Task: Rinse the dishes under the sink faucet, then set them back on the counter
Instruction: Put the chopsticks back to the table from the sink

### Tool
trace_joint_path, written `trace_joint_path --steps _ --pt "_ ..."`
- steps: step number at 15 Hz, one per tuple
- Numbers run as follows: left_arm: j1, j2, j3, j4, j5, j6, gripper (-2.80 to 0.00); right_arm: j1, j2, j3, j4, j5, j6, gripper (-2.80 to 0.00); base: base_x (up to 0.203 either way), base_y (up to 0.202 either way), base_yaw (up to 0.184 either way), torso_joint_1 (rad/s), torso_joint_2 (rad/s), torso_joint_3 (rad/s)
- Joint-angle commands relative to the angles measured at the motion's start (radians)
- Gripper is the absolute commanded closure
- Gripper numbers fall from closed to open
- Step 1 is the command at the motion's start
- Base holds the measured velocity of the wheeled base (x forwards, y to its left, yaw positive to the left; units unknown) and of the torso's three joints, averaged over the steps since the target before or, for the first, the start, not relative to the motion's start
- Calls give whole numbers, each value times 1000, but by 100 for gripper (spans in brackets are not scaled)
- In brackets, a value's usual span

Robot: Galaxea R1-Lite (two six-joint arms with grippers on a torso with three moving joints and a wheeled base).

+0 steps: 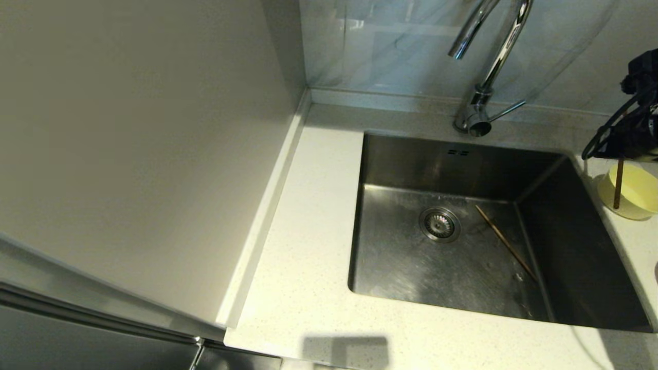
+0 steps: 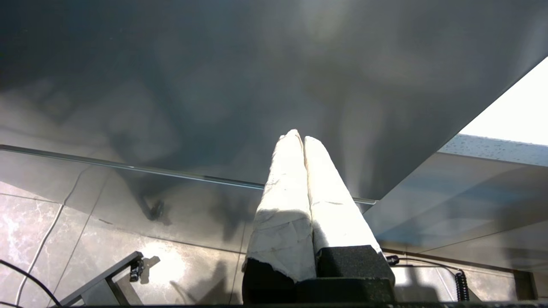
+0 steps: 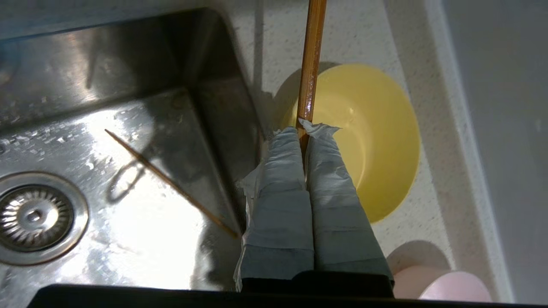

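My right gripper is shut on one brown chopstick, which hangs upright with its lower end in front of the pale-yellow bowl. In the head view the yellow bowl stands on the counter just right of the sink, under the right gripper. The second chopstick lies slanted on the sink floor by the right wall. A pale-pink bowl sits beside the yellow one, nearer the front. My left gripper is shut and empty, parked low, out of the head view.
The chrome faucet arches over the sink's back edge, its thin lever pointing right; no water shows. The round strainer drain sits mid-basin. A tall pale panel bounds the counter on the left.
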Motion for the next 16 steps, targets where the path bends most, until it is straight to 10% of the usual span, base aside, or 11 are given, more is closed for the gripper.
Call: trace_joint_path --steps 1,16 --pt "0 -3 0 0 1 -1 0 -26 39 -30 2 -3 -14 0 0 0 0 0 0 0" --pt "0 -3 0 0 1 -1 0 -138 162 -151 3 -4 -82 0 0 0 0 0 0 0"
